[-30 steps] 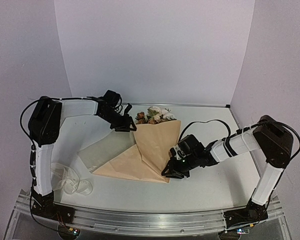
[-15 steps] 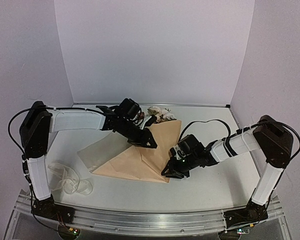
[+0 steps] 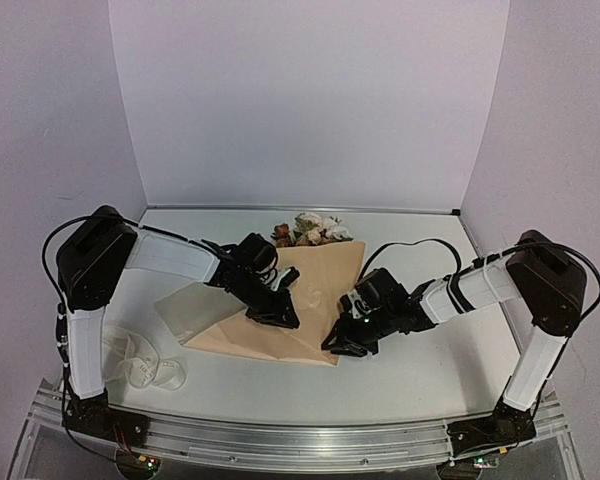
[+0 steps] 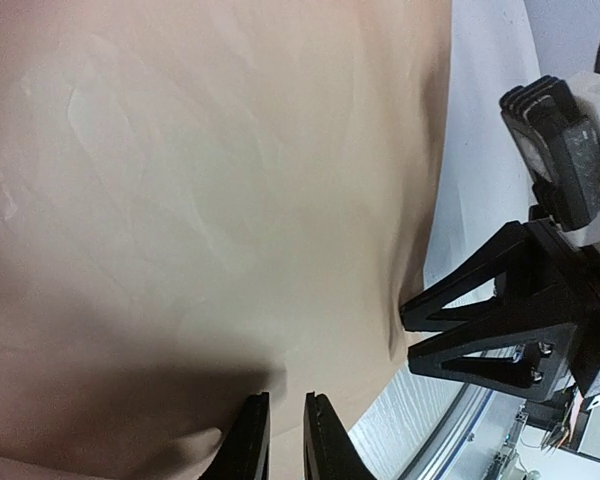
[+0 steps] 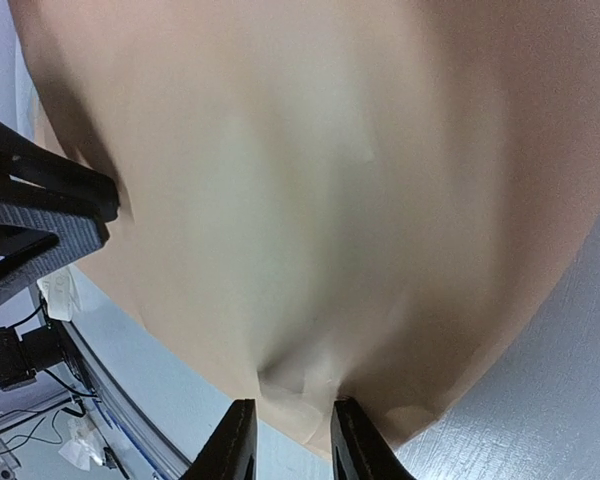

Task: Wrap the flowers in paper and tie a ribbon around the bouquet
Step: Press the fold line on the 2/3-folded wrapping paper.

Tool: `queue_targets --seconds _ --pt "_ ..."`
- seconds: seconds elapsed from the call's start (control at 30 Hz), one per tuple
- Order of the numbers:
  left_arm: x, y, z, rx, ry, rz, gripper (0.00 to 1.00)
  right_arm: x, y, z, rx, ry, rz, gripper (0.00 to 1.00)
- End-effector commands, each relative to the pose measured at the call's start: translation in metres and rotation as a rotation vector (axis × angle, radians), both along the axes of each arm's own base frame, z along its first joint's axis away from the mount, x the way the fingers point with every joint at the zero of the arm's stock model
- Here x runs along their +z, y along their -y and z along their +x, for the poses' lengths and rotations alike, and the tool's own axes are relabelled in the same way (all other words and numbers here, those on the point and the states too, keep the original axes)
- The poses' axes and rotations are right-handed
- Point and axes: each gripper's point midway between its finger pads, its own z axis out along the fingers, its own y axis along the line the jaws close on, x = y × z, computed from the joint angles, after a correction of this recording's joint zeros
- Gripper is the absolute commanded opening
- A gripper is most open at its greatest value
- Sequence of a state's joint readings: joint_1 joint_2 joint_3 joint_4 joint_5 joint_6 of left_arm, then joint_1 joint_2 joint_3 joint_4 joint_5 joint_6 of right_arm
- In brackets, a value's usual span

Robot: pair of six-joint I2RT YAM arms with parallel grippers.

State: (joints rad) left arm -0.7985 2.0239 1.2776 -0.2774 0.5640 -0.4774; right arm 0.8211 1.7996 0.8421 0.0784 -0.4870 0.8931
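The flowers [image 3: 310,229] lie at the back, their heads poking out of the peach-tan paper [image 3: 315,280], which is folded over them into a loose cone, the bouquet. My left gripper [image 3: 283,315] rests on the paper's left flap. In the left wrist view, that gripper [image 4: 278,430] has its fingers nearly together with a paper fold between them. My right gripper [image 3: 338,345] is shut on the cone's narrow lower tip. The right wrist view shows the paper [image 5: 310,200] puckering between the fingers of that gripper [image 5: 292,435]. The ribbon [image 3: 140,365] lies loose at the front left.
A pale greyish sheet [image 3: 195,305] sticks out from under the paper's left side. The metal rail [image 3: 280,440] runs along the table's near edge. The two grippers stand close together; the right one [image 4: 500,320] shows in the left wrist view.
My left arm swung from beside the flower heads forward onto the paper's lower left flap, and its jaws narrowed. The right gripper kept its hold on the tip.
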Motion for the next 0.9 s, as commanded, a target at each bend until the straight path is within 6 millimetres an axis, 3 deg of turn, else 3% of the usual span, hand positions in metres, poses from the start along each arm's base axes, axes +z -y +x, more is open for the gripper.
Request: queue_targets --seconds 0.0,0.27,0.53,0.87 --pt "-0.018 -0.005 0.003 0.039 -0.008 0.032 0.11 0.020 -0.012 0.010 -0.025 0.021 0.051 0.30" --pt "-0.051 -0.017 -0.004 0.041 -0.052 0.113 0.00 0.014 -0.003 0.029 -0.131 -0.014 0.096 0.30" --pt "-0.055 -0.018 -0.006 0.027 -0.053 0.123 0.00 0.008 0.005 0.065 -0.266 -0.048 0.154 0.30" --pt "-0.053 -0.019 -0.007 0.008 -0.048 0.126 0.00 -0.008 0.031 0.123 -0.451 -0.059 0.174 0.29"
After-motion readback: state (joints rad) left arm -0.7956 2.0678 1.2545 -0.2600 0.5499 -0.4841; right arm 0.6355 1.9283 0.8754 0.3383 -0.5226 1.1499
